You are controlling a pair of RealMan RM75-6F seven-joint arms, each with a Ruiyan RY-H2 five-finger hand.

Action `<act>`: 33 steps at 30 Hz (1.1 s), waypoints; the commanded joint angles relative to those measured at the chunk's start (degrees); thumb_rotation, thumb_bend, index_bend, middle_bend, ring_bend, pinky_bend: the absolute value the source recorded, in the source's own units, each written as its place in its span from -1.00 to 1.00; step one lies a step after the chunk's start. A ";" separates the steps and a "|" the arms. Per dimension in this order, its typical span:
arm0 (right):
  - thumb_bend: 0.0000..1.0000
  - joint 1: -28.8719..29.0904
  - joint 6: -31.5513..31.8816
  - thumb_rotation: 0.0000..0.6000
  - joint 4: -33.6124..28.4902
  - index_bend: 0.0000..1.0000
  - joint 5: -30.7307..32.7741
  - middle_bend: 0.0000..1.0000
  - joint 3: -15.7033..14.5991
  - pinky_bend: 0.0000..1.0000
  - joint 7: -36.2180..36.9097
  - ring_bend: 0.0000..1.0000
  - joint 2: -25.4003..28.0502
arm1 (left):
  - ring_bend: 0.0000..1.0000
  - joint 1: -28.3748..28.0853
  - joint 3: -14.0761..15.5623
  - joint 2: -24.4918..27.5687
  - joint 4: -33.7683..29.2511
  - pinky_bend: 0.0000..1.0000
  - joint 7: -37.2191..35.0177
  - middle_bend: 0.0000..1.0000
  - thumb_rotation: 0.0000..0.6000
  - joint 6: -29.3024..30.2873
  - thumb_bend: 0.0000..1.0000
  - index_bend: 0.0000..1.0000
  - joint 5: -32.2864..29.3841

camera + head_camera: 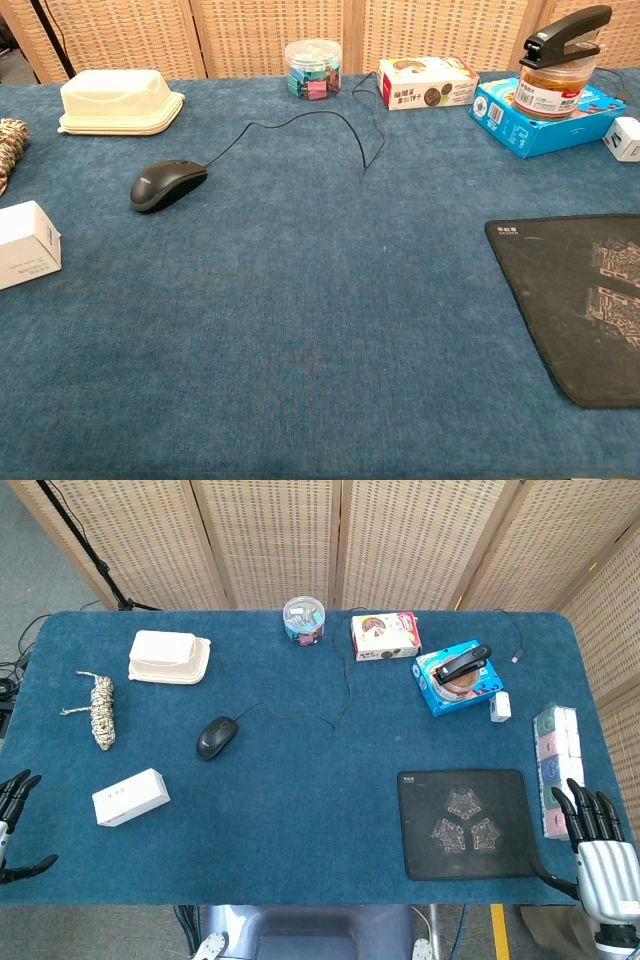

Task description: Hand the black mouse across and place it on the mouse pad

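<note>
The black mouse (216,737) lay flat on the counter's left half, its cable trailing away. The dark patterned mouse pad (467,823) sat well apart, right.

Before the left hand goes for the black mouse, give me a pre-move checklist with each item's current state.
1. Black mouse free and upright on the table: ok.
2. Left hand holding nothing, fingers apart: ok.
3. Right hand holding nothing, ready at the table's right edge to receive: ok.
4. Mouse pad bare of objects: ok.
5. Mouse cable trails loosely toward the back of the table; enough slack to reach the pad: cannot tell.
6. White box lies between left hand and mouse; path may need to skirt it: not ok.
</note>
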 commanded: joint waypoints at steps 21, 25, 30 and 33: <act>-1.00 -0.20 0.09 1.00 -0.46 -1.00 0.21 -1.00 -0.17 -1.00 1.90 -1.00 0.81 | -1.00 -8.54 -4.00 -0.69 2.70 -1.00 -9.16 -1.00 1.00 -13.92 -0.81 -1.00 -6.78; -1.00 -0.06 -0.35 1.00 -0.49 -1.00 0.58 -1.00 -0.15 -1.00 2.31 -1.00 0.96 | -1.00 -12.01 -6.08 -1.61 2.49 -1.00 -9.65 -1.00 1.00 -18.44 -0.88 -1.00 -9.85; -1.00 0.04 -0.54 1.00 -0.49 -1.00 0.92 -1.00 -0.01 -1.00 2.68 -1.00 1.09 | -1.00 -17.32 -9.12 -2.34 2.59 -1.00 -13.17 -1.00 1.00 -26.10 -0.90 -1.00 -14.38; -1.00 0.13 -0.78 1.00 -0.45 -1.00 1.08 -1.00 -0.01 -1.00 2.83 -1.00 1.14 | -1.00 -20.58 -11.13 -3.68 3.57 -1.00 -13.40 -1.00 1.00 -30.75 -0.90 -1.00 -19.41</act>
